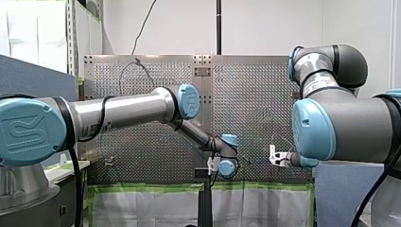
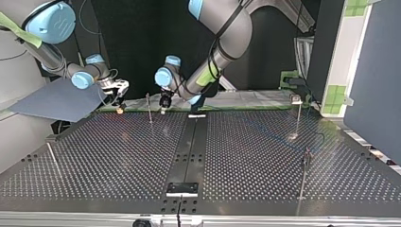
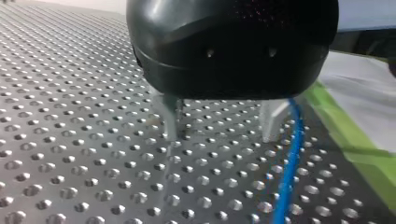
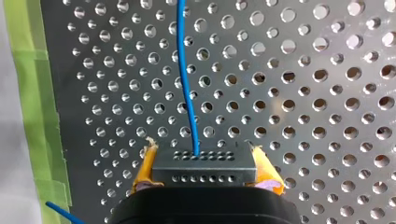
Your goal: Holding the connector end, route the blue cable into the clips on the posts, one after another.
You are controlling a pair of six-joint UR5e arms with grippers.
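My right gripper (image 4: pixel 203 153) is clamped on the black connector (image 4: pixel 204 167), with its yellow pads (image 4: pixel 144 171) pressing the block's two short ends. The connector lies crosswise between them, its rows of small holes facing outward. The blue cable (image 4: pixel 186 70) leaves the middle of the connector's forward face and points straight ahead of the gripper. Its long axis runs over the perforated table (image 4: pixel 303 93), with one gentle bend, roughly parallel to the green tape (image 4: pixel 32 93) along the table's edge. A second short blue stretch shows over the tape beside the gripper body. My left gripper (image 3: pixel 220 135) hangs low over the table with its metal fingers (image 3: pixel 170 116) spread and nothing between them. Here the cable (image 3: pixel 289 163) lies on the outer side of one finger, close beside it. It runs lengthwise past the fingertip, along the taped edge. Whether it touches that finger cannot be told. In the top view both grippers sit at the table's far edge, with my right gripper (image 2: pixel 118 98) and my left gripper (image 2: pixel 163 103) on either side of a thin upright post (image 2: pixel 149 108).
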